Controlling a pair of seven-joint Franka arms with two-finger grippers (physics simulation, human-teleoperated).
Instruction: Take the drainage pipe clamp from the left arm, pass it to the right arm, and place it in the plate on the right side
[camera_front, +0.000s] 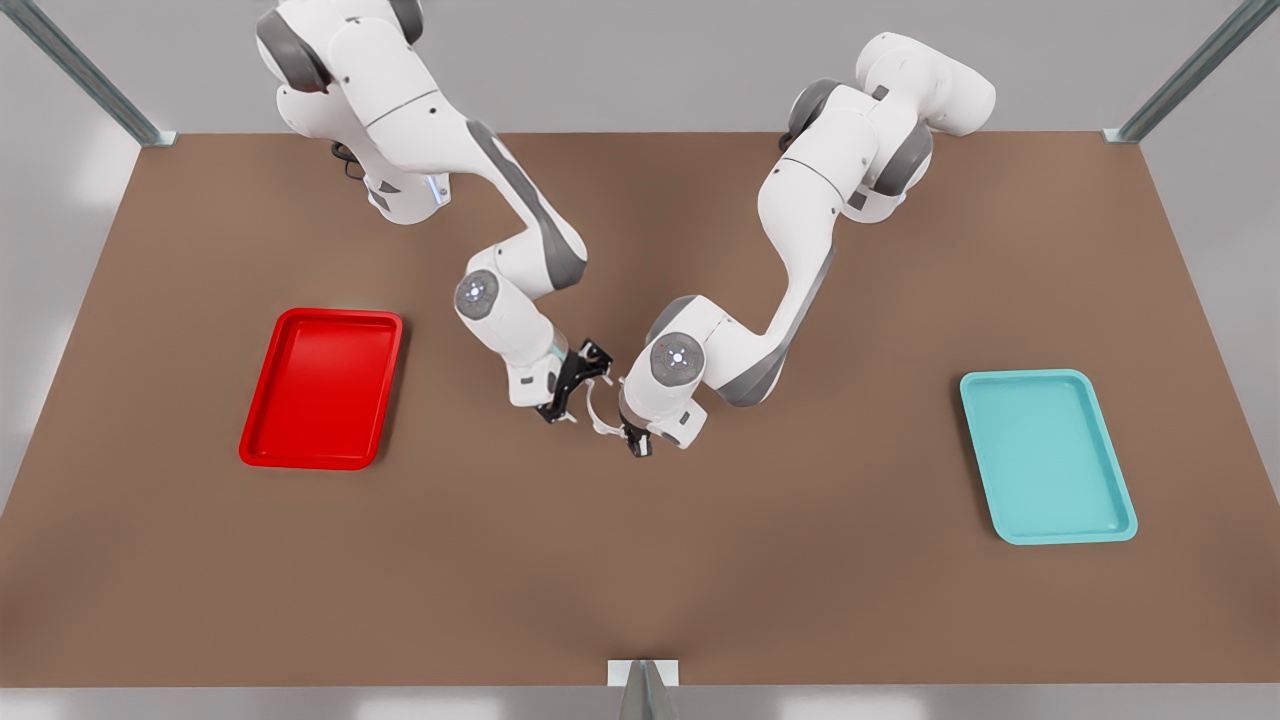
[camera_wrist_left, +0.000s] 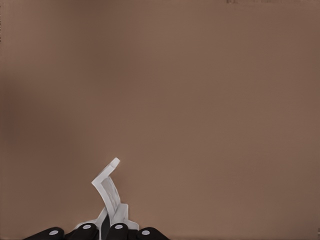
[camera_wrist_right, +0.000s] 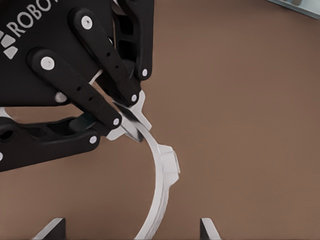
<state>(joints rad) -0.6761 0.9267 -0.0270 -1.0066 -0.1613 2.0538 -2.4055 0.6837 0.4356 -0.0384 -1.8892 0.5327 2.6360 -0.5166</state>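
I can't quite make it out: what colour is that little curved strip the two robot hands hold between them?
White. The drainage pipe clamp shows best in the right wrist view.

The front view looks down from high above the table (camera_front: 640, 600), facing both arms, far from the drainage pipe clamp (camera_front: 597, 412). The left wrist view sits just behind the left gripper (camera_wrist_left: 102, 233), very near the clamp (camera_wrist_left: 111, 195). The right wrist view, behind the right gripper (camera_wrist_right: 132, 228), also looks at the clamp (camera_wrist_right: 162, 190) from close up. All three views share the clamp.

We see two white arms (camera_front: 470, 150) with grey joint sections, round lit caps on the wrists, and black linked pincers (camera_wrist_right: 90, 95) with silver rivets and white lettering.
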